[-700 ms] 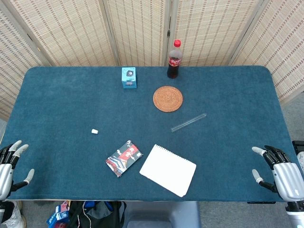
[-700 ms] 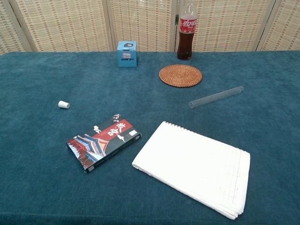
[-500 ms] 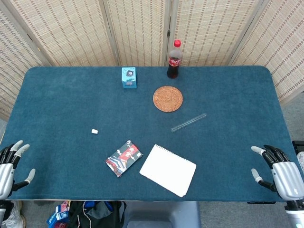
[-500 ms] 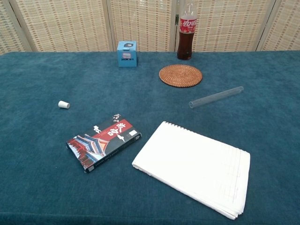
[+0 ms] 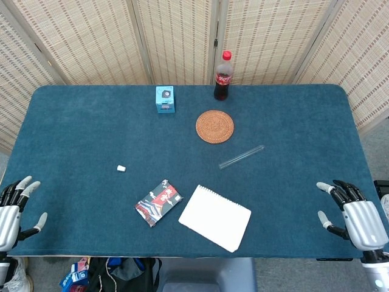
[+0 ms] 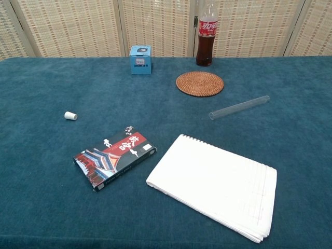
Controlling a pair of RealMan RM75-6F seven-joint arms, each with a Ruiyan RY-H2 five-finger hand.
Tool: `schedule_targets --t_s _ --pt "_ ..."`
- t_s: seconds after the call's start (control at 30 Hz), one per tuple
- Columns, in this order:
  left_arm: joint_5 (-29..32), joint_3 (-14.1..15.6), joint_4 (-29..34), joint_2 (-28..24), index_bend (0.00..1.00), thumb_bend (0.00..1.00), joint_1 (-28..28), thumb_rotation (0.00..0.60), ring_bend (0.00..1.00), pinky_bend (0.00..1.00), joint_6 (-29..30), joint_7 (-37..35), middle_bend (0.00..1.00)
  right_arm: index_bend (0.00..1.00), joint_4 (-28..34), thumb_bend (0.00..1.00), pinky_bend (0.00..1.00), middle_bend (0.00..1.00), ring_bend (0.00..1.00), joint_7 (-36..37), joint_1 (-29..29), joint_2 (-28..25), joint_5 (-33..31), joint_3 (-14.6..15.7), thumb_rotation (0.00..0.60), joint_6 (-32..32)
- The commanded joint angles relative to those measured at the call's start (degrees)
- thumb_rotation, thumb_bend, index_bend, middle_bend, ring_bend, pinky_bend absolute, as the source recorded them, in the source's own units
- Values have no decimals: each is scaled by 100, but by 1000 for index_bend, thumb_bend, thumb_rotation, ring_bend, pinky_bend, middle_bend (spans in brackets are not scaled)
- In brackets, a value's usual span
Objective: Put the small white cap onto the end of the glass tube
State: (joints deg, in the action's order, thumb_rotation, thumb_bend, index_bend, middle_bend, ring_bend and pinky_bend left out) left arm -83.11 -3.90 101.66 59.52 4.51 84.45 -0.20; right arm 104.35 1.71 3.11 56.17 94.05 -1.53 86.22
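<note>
Left hand (image 5: 12, 210): fingers spread, empty, at near-left table edge; small white cap (image 5: 121, 168) lies well apart, further in. Right hand (image 5: 351, 213): fingers spread, empty, at near-right edge; clear glass tube (image 5: 241, 156) well apart, beside round woven coaster (image 5: 214, 126).
</note>
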Motion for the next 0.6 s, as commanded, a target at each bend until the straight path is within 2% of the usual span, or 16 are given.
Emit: schedule_targets --t_s 0.03,0.13,0.23,0.27,0.37,0.43,0.6 --pt "17 -53 -85 14 148 335 100 600 0 0 -112 -33 38 229 180 330 178 320 180 -179 218 -130 27 -88 600 -248" --pt "31 -164 -208 8 161 335 272 600 13 0 -262 -80 38 229 284 330 178 320 180 -273 349 -200 14 -155 600 -375" --pt "12 -302 -421 59 201 335 497 600 93 1 -427 -157 60 229 352 329 178 320 181 -316 441 -247 -20 -214 600 -449" --pt "-1 -345 -511 83 223 335 580 600 133 19 -488 -168 99 229 372 329 178 320 182 -332 465 -263 -31 -230 600 -467" --pt "-43 -420 -923 189 277 336 926 600 277 180 -886 -226 246 228 456 329 178 320 185 -426 515 -318 -17 -261 600 -477" --pt "-59 -422 -1140 209 287 336 1136 600 336 302 -1196 -223 302 229 499 329 178 320 184 -435 520 -339 -11 -267 600 -457" --pt "-124 -282 -1485 139 286 336 1775 600 550 575 -2350 -329 550 229 575 330 178 320 185 -510 518 -388 1 -243 600 -437"
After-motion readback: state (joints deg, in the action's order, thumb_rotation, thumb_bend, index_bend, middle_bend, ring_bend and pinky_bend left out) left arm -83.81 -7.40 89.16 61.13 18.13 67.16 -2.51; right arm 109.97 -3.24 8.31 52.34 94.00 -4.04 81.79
